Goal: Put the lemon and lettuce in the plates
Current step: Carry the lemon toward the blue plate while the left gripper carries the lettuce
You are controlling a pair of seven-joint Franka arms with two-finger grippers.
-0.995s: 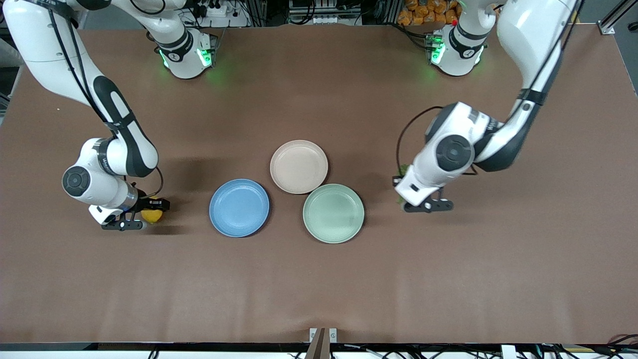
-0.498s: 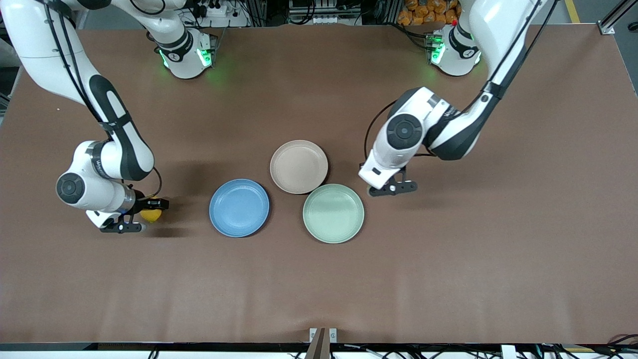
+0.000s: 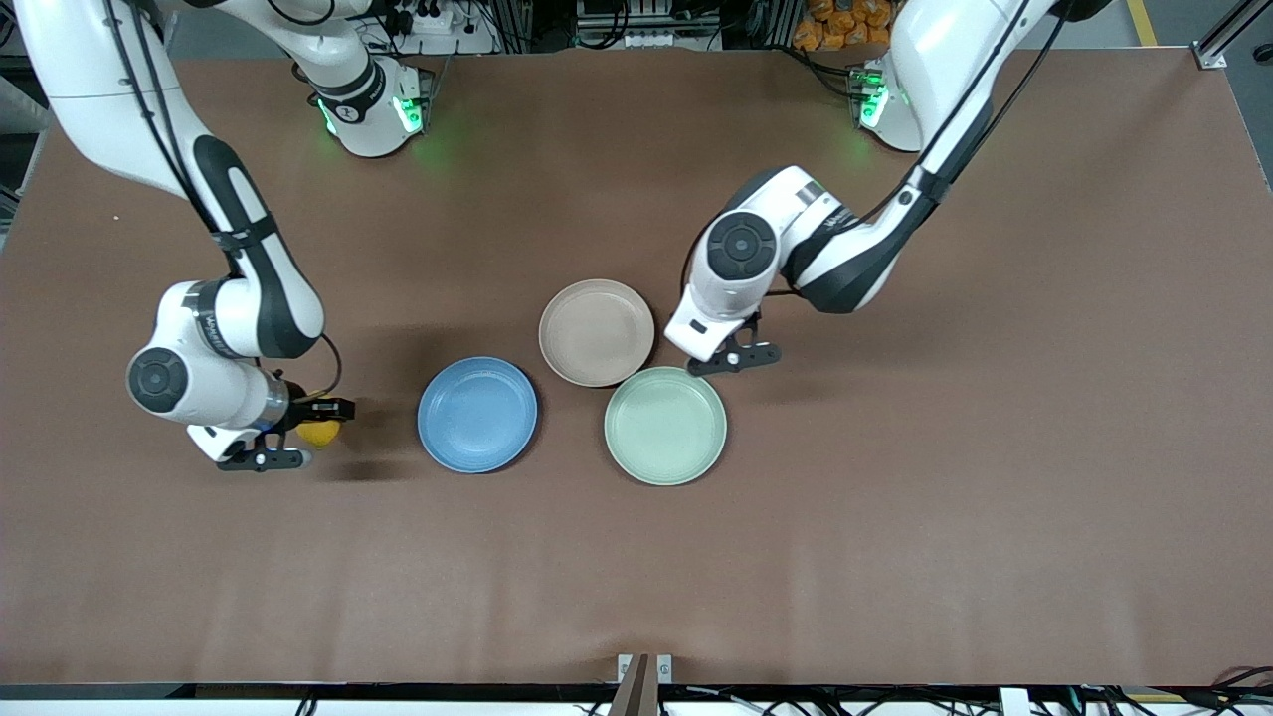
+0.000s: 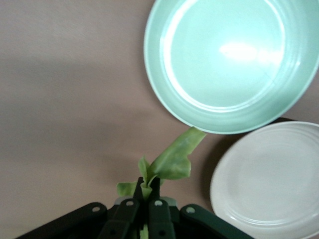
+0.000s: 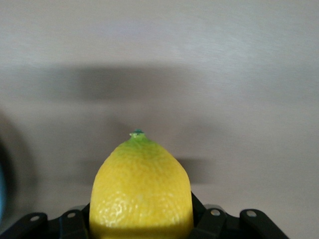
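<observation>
A: Front view? Anything plated?
B: Nothing yet. Blue plate, beige plate and mint plate all bare, mid-table. Right gripper clamped on the lemon, over bare table toward the right arm's end. Left gripper over bare table just beside the beige and mint plates' rims.

A: Left wrist view?
B: Fingers pinched on the lettuce, leaf tip hanging by the mint rim.

A: Right wrist view?
B: Lemon gripped, only table below. Both drops left.

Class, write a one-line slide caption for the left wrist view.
Left gripper shut on a lettuce leaf, above brown table beside the mint-green plate and the beige plate.
</observation>
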